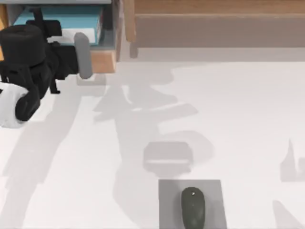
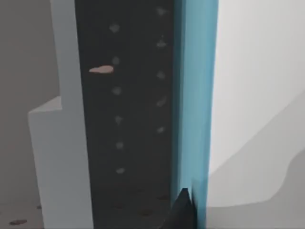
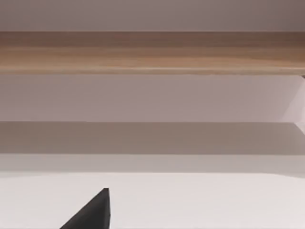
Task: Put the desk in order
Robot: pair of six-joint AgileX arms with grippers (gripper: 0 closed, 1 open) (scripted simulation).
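Left gripper (image 1: 83, 52) at far-left shelf (image 1: 102, 61), against teal book (image 1: 57, 16); fingers' state indeterminable. Mouse (image 1: 193, 207) on pad (image 1: 167, 202), near edge of white counter (image 1: 238, 119). Right fingers' state likewise indeterminable.

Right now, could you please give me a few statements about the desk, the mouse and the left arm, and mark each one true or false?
1. The dark mouse lies on the grey mouse pad. True.
2. The mouse pad sits at the far edge of the desk, against the wooden shelf units. False: it is at the near edge, apart from the shelf units.
3. The left end effector is at the shelf unit on the top view's left. True.
4. A blue book lies flat in the middle of the desk. False: it is inside the left shelf unit.
5. The mouse is white. False: it is dark grey.
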